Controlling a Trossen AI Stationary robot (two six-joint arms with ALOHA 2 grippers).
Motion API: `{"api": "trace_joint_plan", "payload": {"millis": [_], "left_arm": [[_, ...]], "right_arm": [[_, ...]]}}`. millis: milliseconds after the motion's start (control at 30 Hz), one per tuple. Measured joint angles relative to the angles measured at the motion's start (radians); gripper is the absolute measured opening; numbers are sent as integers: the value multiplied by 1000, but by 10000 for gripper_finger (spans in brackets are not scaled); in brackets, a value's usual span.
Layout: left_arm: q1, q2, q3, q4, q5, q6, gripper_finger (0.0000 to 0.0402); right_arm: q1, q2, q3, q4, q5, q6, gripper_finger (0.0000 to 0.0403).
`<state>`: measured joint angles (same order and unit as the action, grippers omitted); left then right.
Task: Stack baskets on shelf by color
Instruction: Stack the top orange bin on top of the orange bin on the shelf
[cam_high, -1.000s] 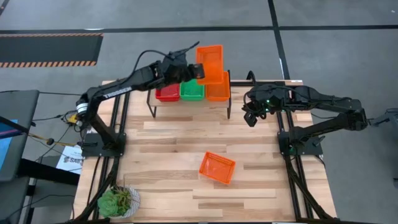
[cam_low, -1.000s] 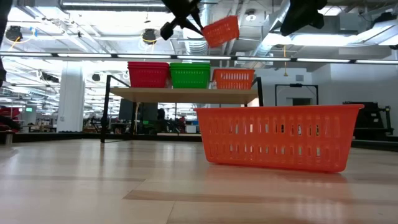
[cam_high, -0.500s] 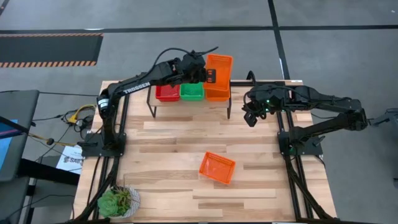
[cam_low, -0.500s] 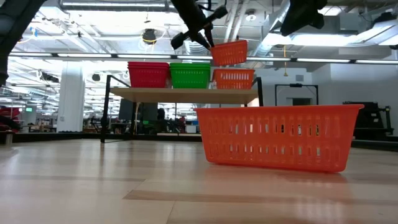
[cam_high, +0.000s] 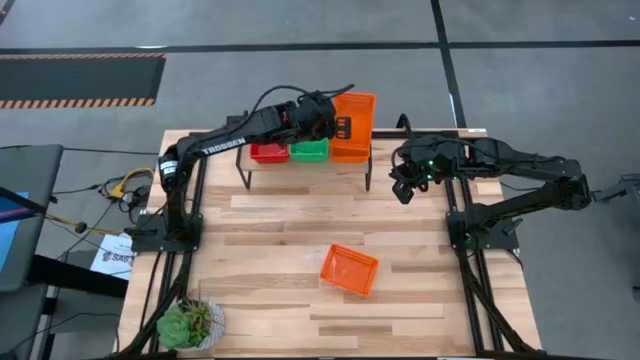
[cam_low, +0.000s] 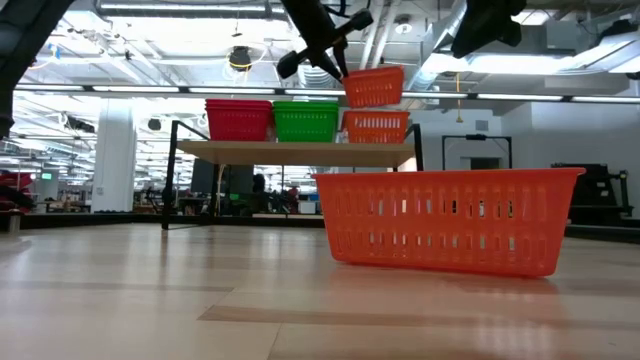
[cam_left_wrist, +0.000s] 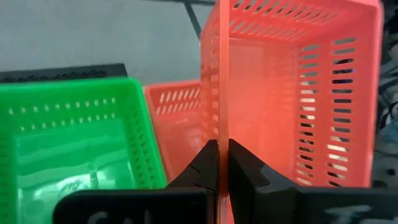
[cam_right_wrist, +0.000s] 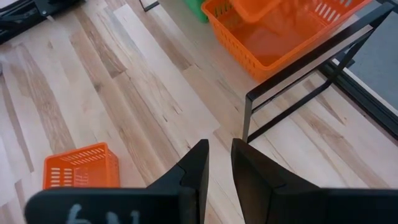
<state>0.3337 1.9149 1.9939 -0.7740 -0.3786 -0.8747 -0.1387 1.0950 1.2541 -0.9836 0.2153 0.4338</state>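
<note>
On the shelf (cam_low: 300, 152) at the table's far edge stand a red basket (cam_high: 268, 152), a green basket (cam_high: 309, 150) and an orange basket (cam_low: 376, 127), side by side on their bottoms. My left gripper (cam_high: 335, 125) is shut on a second orange basket (cam_low: 373, 87), which hovers just above the orange one on the shelf. A third orange basket (cam_high: 349, 269) lies on the tabletop, near the middle front. My right gripper (cam_high: 403, 188) waits partly open, in the air right of the shelf, holding nothing. My left gripper pinches the left side wall (cam_left_wrist: 221, 127) of the hovering orange basket, one finger inside the basket and one outside. The fingers come from the table's left, slanting down. The basket is lifted clear, open side up, slightly tilted, over the orange basket on the shelf (cam_left_wrist: 180, 115).
A potted green plant (cam_high: 190, 322) stands at the table's near left corner. The shelf's black legs (cam_right_wrist: 249, 118) stand close to my right gripper. Open tabletop (cam_high: 270, 215) lies between the shelf and the loose orange basket.
My left gripper has carried the orange basket toward the table's right edge and down, from higher up to just over the orange basket on the shelf. The basket, steeply tipped before, has come nearly level. It stays shut on the basket.
</note>
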Motion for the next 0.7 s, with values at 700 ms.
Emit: {"api": "trace_joint_plan", "payload": {"millis": [700], "left_arm": [[1,36,-1,-24,66,-63,0]], "right_arm": [[1,0,0,0,0,-17,93]]}}
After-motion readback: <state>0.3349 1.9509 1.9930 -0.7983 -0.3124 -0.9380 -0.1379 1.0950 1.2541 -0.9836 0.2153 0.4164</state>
